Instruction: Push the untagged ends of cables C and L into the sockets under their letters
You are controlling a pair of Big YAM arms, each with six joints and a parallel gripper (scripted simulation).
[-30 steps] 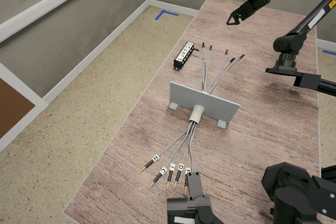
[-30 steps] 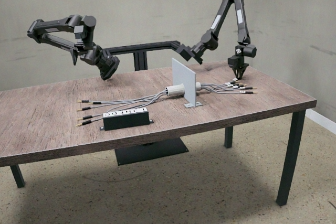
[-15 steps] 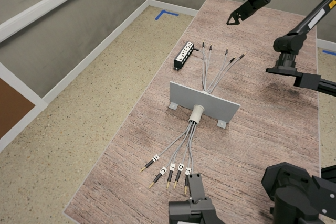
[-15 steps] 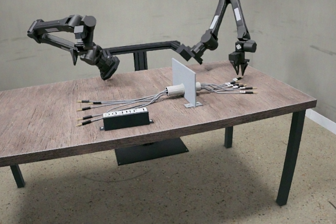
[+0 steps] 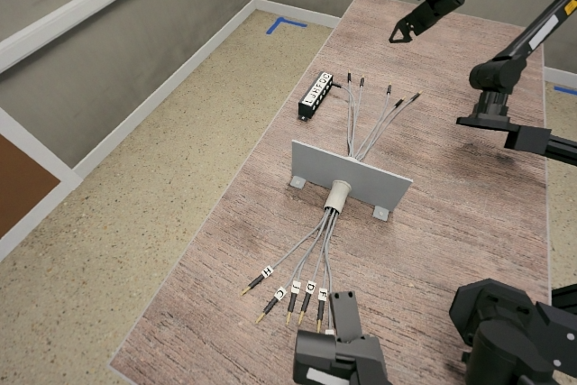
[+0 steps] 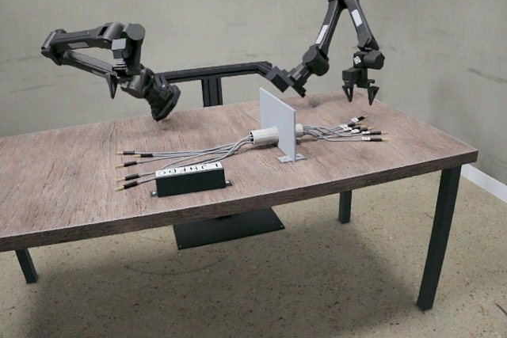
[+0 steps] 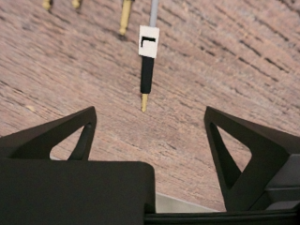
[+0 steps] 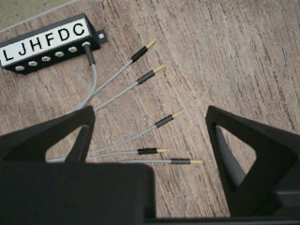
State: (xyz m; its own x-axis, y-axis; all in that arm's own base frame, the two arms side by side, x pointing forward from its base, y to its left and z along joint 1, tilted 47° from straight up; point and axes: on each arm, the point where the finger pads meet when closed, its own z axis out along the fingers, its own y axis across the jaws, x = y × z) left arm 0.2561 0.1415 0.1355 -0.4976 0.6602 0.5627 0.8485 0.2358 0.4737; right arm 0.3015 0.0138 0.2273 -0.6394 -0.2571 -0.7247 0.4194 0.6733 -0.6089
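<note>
The left gripper (image 6: pixel 360 103) (image 7: pixel 150 112), wide and holding nothing, hangs over the L-tagged plug (image 7: pixel 146 75) on the counter (image 5: pixel 261 241) (image 6: pixel 327 174), its axis running between the fingers. Beyond, 5 untagged plugs lie loose; the wide, unladen right gripper (image 5: pixel 400 36) (image 8: pixel 151 110) is nearer them, with the junction box (image 5: pixel 316 94) (image 6: pixel 190 180) (image 8: pixel 47 44) to their side, 1 plug in C.

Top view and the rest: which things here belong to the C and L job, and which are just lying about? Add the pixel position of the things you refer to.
For the job:
- junction box (image 5: pixel 305 110) (image 6: pixel 190 183) (image 8: pixel 47 39)
- conduit (image 5: pixel 338 195) (image 6: pixel 264 136)
- C tag (image 5: pixel 279 293)
- L tag (image 5: pixel 330 332) (image 7: pixel 149 41)
- plug under C (image 5: pixel 336 86) (image 8: pixel 90 56), owner unclear
- some loose untagged plugs, can't tell which

Just lying about:
- H tag (image 5: pixel 267 270)
- J tag (image 5: pixel 296 286)
- D tag (image 5: pixel 310 286)
- F tag (image 5: pixel 322 294)
- blue floor tape (image 5: pixel 279 21)
</note>
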